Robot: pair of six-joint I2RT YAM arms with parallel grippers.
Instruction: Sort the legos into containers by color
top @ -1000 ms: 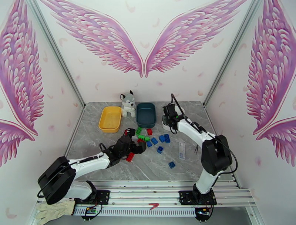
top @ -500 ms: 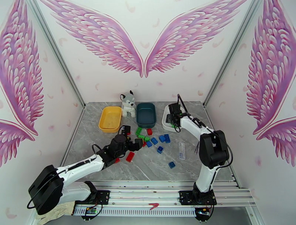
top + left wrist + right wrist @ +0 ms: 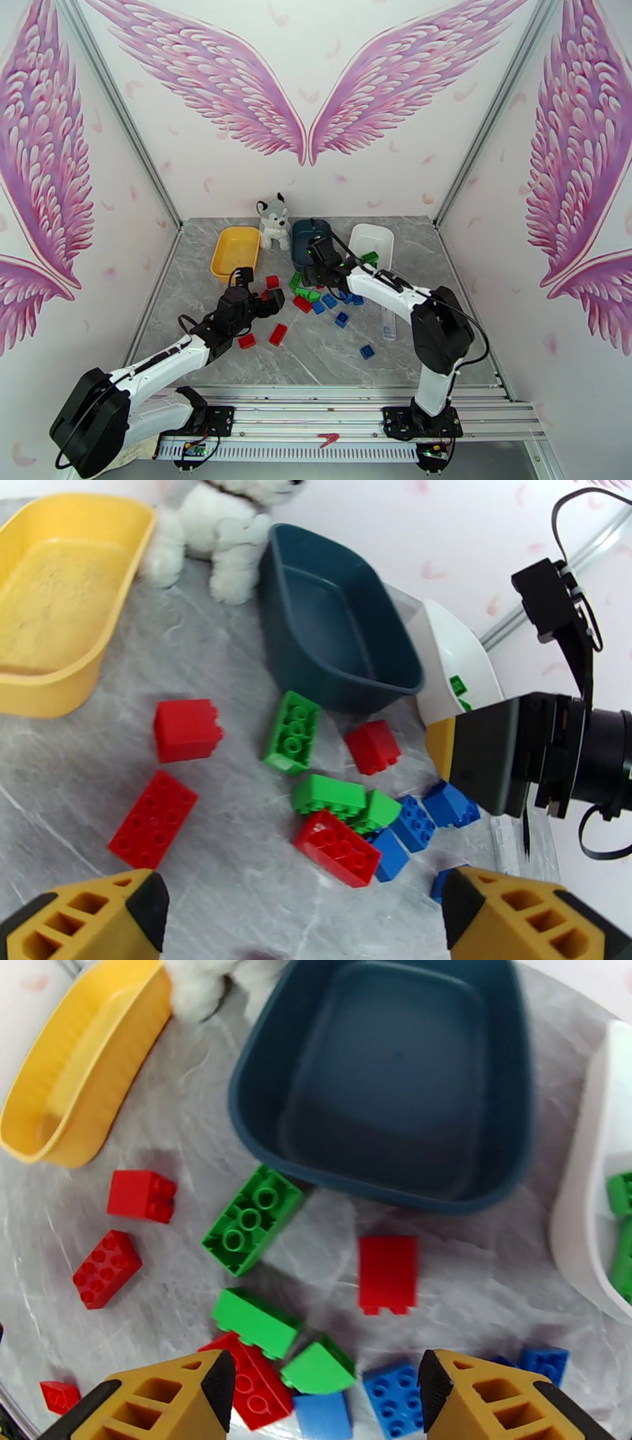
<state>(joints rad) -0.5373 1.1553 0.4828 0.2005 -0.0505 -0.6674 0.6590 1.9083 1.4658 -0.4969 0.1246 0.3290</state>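
Red, green and blue legos lie loose in front of the trays: green bricks, red bricks and blue bricks. The yellow tray and the teal tray hold no bricks that I can see. Green bricks lie in the white tray. My left gripper is open above the table, near a red brick. My right gripper hangs open over the middle of the pile, just in front of the teal tray.
A husky plush sits between the yellow and teal trays at the back. A clear flat strip lies to the right of the pile. Two red bricks lie nearer the arms' bases.
My right arm has swung left from the white tray to above the pile. My left arm has drawn back to the left, away from the pile.
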